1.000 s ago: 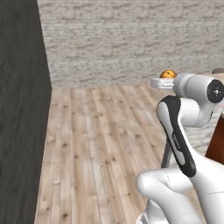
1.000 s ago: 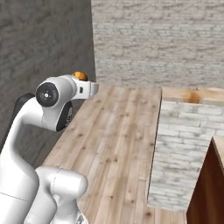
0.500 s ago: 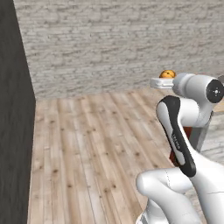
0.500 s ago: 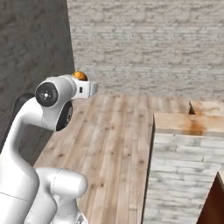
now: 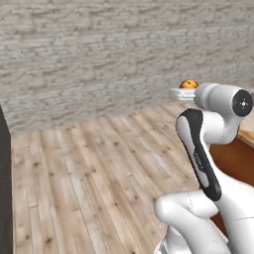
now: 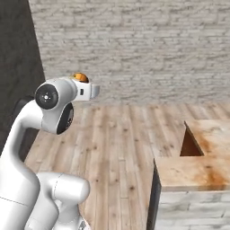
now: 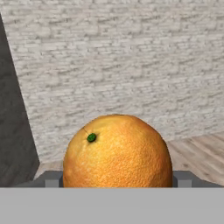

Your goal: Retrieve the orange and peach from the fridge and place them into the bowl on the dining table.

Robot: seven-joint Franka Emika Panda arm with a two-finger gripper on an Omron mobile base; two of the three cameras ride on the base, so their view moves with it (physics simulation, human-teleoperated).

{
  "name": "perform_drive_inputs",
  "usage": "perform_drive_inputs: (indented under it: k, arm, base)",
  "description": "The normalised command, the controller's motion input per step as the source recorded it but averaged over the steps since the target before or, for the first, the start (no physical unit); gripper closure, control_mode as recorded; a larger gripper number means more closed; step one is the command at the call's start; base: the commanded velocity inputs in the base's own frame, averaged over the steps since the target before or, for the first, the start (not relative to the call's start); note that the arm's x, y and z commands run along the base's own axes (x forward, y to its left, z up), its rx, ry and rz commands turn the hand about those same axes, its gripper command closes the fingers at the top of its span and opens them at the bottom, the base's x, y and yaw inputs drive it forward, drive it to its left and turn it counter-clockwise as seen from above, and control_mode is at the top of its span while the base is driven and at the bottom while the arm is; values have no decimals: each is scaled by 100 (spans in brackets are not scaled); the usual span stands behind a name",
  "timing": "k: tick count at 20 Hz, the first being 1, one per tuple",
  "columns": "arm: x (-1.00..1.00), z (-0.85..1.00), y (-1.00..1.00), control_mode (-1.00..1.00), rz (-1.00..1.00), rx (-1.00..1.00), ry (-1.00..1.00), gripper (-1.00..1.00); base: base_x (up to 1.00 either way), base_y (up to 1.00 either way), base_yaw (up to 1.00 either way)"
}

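1. Jaws are closed on the small, evenly orange-brown round orange [image 7: 117, 151], held up high at the arm's end.
2. Looks like the carrying leg: next it needs the beige marbled stone dining table [image 6: 197, 168] and its bowl.

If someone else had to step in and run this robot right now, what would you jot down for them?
Gripper: shut on the orange, carried high beside the arm; the fruit also shows in the left base view.
Dining table: its beige stone top with rusty blotches lies ahead to the right, across the wooden floor.
Done: the orange is picked up.
Left: bring the orange to the table and put it in the bowl, then do the same with the peach from the fridge.
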Motion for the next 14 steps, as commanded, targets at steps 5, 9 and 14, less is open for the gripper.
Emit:
perform_drive_inputs:
  k: [5,9,14]
  arm:
    - [0,0,0,100,0,0,0,100]
    - [0,0,0,100,0,0,0,100]
    - [0,0,0,100,0,0,0,100]
  base:
    - [100,8,-41]
    - [100,6,-45]
    - [100,13,-46]
